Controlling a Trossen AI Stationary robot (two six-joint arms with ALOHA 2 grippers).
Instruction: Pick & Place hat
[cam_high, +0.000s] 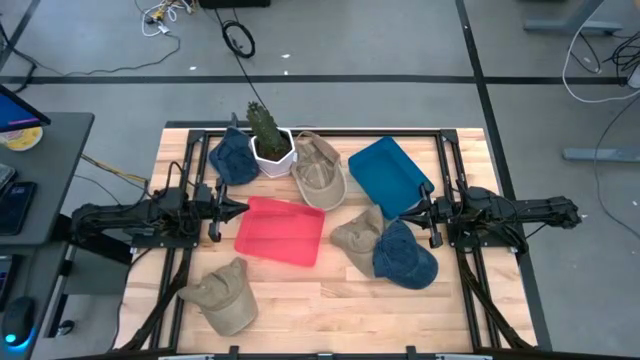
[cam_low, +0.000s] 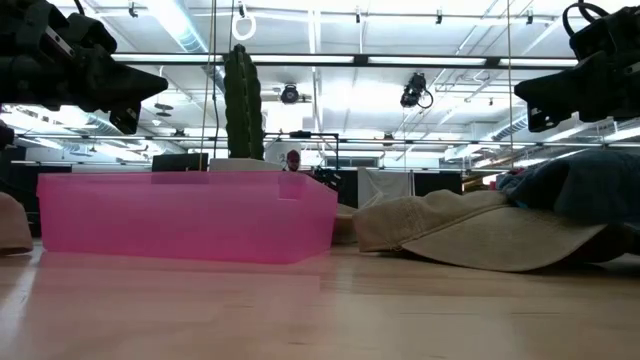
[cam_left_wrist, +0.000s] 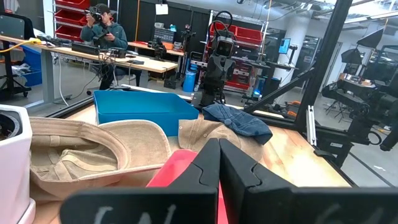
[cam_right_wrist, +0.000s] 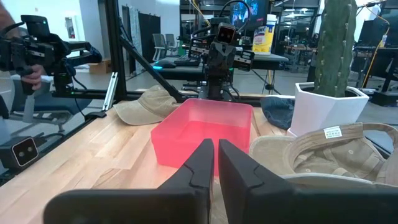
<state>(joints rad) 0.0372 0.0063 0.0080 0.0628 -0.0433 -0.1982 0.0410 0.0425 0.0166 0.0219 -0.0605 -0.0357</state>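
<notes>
Several hats lie on the wooden table. In the high view a tan cap (cam_high: 318, 172) rests beside the white cactus pot (cam_high: 272, 152), and a denim hat (cam_high: 231, 158) lies on the pot's other side. A tan cap (cam_high: 357, 233) and a denim hat (cam_high: 405, 256) sit together near the right arm. Another tan cap (cam_high: 221, 296) lies near the front left. My left gripper (cam_high: 236, 208) (cam_left_wrist: 217, 144) is shut and hovers beside the red bin (cam_high: 282, 231). My right gripper (cam_high: 414, 211) (cam_right_wrist: 214, 144) is shut, above the blue bin's (cam_high: 388, 175) near corner.
The red bin (cam_low: 185, 215) sits at the table's middle and the blue bin (cam_left_wrist: 143, 112) at the far right. The cactus (cam_low: 240, 100) stands tall at the far edge. A black frame rail rings the table. Bare wood lies along the near edge. A person sits beyond the table.
</notes>
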